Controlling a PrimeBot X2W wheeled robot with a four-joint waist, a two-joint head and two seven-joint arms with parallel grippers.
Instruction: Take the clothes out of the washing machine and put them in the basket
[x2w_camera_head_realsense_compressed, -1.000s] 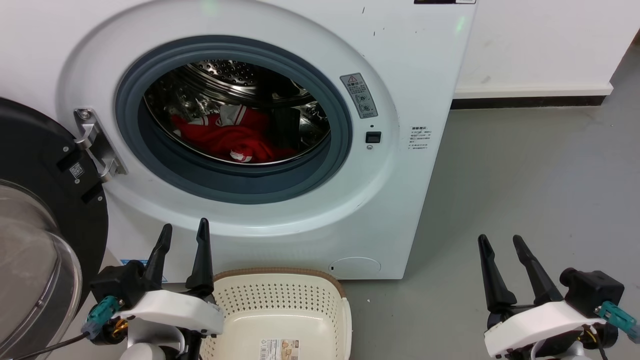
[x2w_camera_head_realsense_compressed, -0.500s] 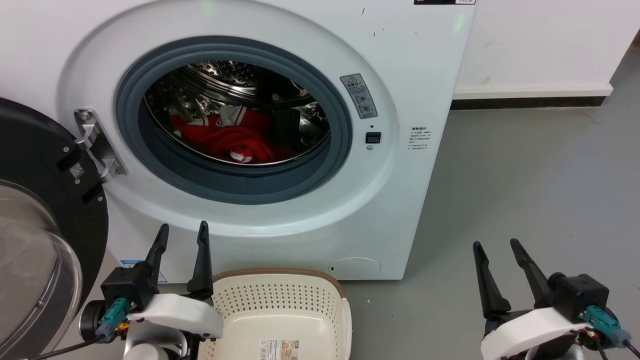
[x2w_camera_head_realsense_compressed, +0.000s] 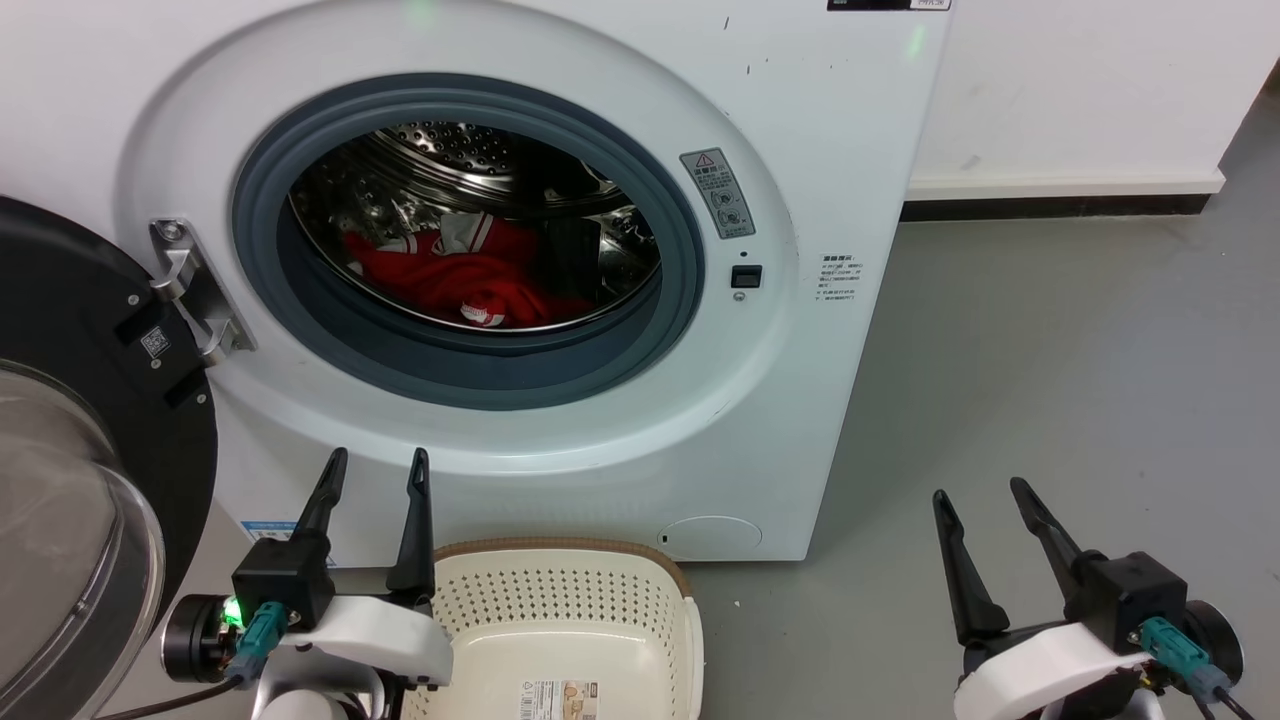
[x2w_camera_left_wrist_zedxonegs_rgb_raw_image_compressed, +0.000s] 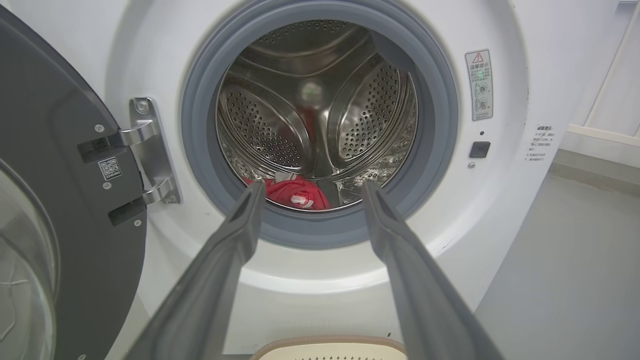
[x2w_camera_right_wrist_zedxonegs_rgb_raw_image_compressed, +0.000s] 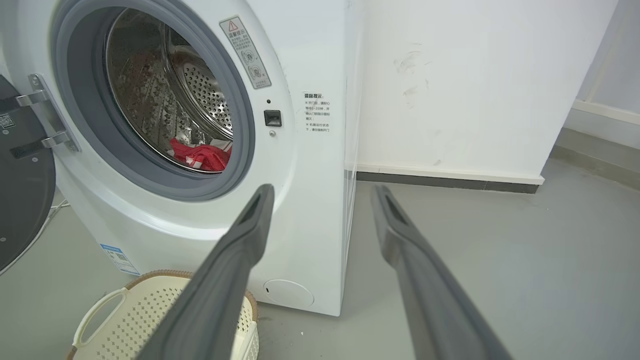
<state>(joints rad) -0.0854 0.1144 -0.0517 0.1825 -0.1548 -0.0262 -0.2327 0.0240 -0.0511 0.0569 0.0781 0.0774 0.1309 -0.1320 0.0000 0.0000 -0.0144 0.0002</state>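
The left gripper (x2w_camera_head_realsense_compressed: 378, 452) is shifting slightly right and drawing back toward the near side, and its wrist is rolling so that the fingers stand more upright. A green light (x2w_camera_head_realsense_compressed: 232, 610) is now glowing on its dark wrist block. The right gripper (x2w_camera_head_realsense_compressed: 977, 487) is shifting left and drawing back nearer.

Left gripper (x2w_camera_head_realsense_compressed: 379, 456), at 7 o'clock in the head view: two long, tapered black fingers (x2w_camera_head_realsense_compressed: 414, 530) on a black block housing (x2w_camera_head_realsense_compressed: 285, 580), backed by a white moulded shell (x2w_camera_head_realsense_compressed: 385, 630). Green indicator lamp (x2w_camera_head_realsense_compressed: 232, 611) lit beside the housing. Teal plug (x2w_camera_head_realsense_compressed: 257, 629) with black cable (x2w_camera_head_realsense_compressed: 165, 700) at its 7 o'clock. Right gripper (x2w_camera_head_realsense_compressed: 979, 490), at 5 o'clock: same build, with a teal right plug (x2w_camera_head_realsense_compressed: 1165, 640). In the wrist views the fingers read dark grey, with grooved inner faces.
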